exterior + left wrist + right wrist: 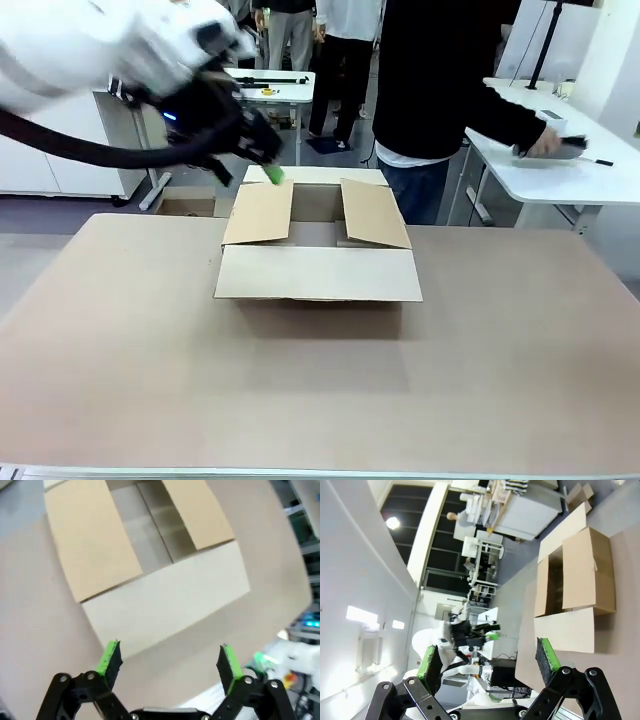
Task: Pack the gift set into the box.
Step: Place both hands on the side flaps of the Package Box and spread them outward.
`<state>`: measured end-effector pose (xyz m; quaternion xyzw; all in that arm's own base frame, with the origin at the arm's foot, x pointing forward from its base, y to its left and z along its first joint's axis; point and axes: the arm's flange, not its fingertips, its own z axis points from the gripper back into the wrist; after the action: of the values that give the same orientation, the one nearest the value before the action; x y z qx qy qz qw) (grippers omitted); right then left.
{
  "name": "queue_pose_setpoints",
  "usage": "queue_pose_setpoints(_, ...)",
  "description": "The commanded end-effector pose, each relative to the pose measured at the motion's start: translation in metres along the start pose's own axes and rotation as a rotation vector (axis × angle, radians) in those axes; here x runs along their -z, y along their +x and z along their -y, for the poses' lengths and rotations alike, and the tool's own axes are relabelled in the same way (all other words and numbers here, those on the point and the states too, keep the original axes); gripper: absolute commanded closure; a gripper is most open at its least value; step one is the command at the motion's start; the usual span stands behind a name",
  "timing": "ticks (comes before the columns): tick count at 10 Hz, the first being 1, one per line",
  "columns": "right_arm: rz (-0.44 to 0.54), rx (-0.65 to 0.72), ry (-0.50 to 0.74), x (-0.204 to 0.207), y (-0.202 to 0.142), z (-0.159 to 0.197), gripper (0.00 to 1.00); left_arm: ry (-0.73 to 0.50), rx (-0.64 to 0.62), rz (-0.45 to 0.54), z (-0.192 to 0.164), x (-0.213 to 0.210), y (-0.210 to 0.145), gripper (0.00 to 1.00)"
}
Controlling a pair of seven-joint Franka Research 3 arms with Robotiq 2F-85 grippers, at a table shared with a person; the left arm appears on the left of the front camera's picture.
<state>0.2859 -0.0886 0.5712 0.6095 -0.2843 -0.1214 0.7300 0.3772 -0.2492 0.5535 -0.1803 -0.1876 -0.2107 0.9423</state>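
The left end effector (170, 656) hangs at the box's ten o'clock, over its far left corner, fingers spread and holding nothing. The box (316, 272) sits mid-counter (120, 340) with its flaps open and, seen from the left wrist, nothing inside. At its one o'clock a person (430, 90) stands behind it, one hand (543, 146) reaching out to three o'clock onto a dark item (572, 143) on a white side counter (560, 185); it may be the gift set, but it is too small to tell. The right end effector (490, 660) is spread and empty too. Fetching looks to be the step in hand; next the set must come over the opening and go down between the side flaps
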Motion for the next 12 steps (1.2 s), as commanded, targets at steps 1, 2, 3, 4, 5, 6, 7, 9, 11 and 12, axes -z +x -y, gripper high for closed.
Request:
queue_pose_setpoints(1,0.007,-0.029,0.025,0.003,0.004,0.0,0.0,0.188,-0.024,0.004,0.007,0.035,0.027,0.0)
queue_pose_setpoints(2,0.007,-0.029,0.025,0.003,0.004,0.0,0.0,0.071,0.047,-0.047,-0.005,0.039,0.021,0.0)
queue_pose_setpoints(3,0.007,-0.029,0.025,0.003,0.004,0.0,0.0,0.081,0.018,0.002,0.013,0.029,0.009,0.0)
queue_pose_setpoints(4,0.007,-0.029,0.025,0.003,0.004,0.0,0.0,0.081,0.018,0.002,0.013,0.029,0.009,0.0)
queue_pose_setpoints(5,0.007,-0.029,0.025,0.003,0.004,0.0,0.0,0.081,0.018,0.002,0.013,0.029,0.009,0.0)
queue_pose_setpoints(6,0.007,-0.029,0.025,0.003,0.004,0.0,0.0,0.089,0.043,-0.017,0.011,0.047,0.016,0.0)
queue_pose_setpoints(7,0.007,-0.029,0.025,0.003,0.004,0.0,0.0,0.19,-0.086,0.076,0.026,0.051,0.022,0.0)
queue_pose_setpoints(9,0.007,-0.029,0.025,0.003,0.004,0.0,0.0,0.4,-0.122,-0.026,0.06,0.113,0.074,0.0)
queue_pose_setpoints(11,0.007,-0.029,0.025,0.003,0.004,0.0,0.0,0.57,-0.148,-0.094,0.076,0.176,0.111,0.0)
queue_pose_setpoints(12,0.007,-0.029,0.025,0.003,0.004,0.0,0.0,0.623,-0.15,-0.12,0.076,0.194,0.12,0.0)
